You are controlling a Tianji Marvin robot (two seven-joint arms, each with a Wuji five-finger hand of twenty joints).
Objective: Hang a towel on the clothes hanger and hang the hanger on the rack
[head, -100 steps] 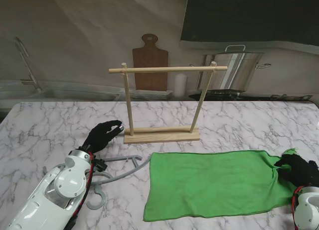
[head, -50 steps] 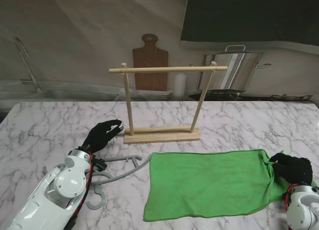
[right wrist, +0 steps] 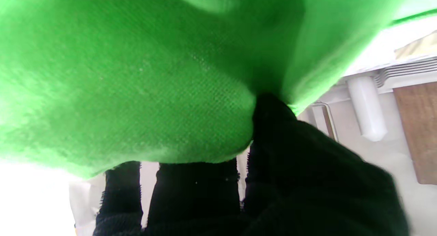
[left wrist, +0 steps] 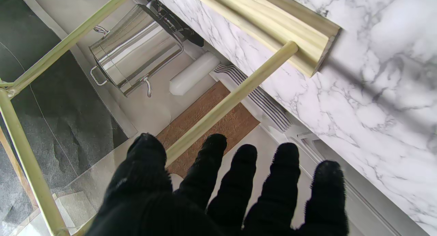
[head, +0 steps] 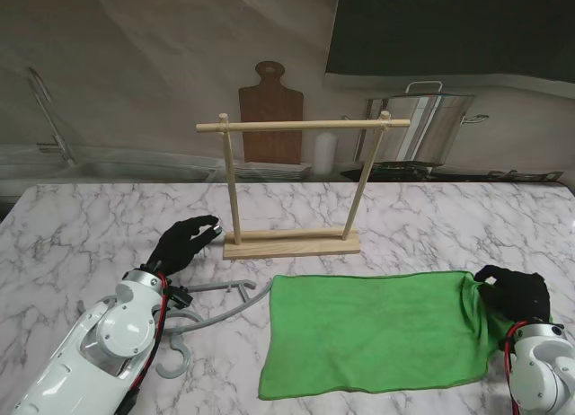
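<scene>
1. The green towel (head: 377, 332) lies flat on the marble worktop (head: 81, 226), toward its near right part; its right end is bunched and raised off the surface.
2. The right hand (head: 514, 293) pinches that raised right end; in the right wrist view the cloth (right wrist: 136, 79) is clamped between thumb and fingers (right wrist: 191, 188).
3. The left hand (head: 184, 242) is spread and holds nothing; it hovers just beside the left end of the rack's base.
4. The grey hanger (head: 208, 314) lies on the worktop between the left arm and the towel's left edge.
5. The wooden rack (head: 296, 183) stands upright at the worktop's centre, farther from the robot than the towel; its top bar is bare.
</scene>
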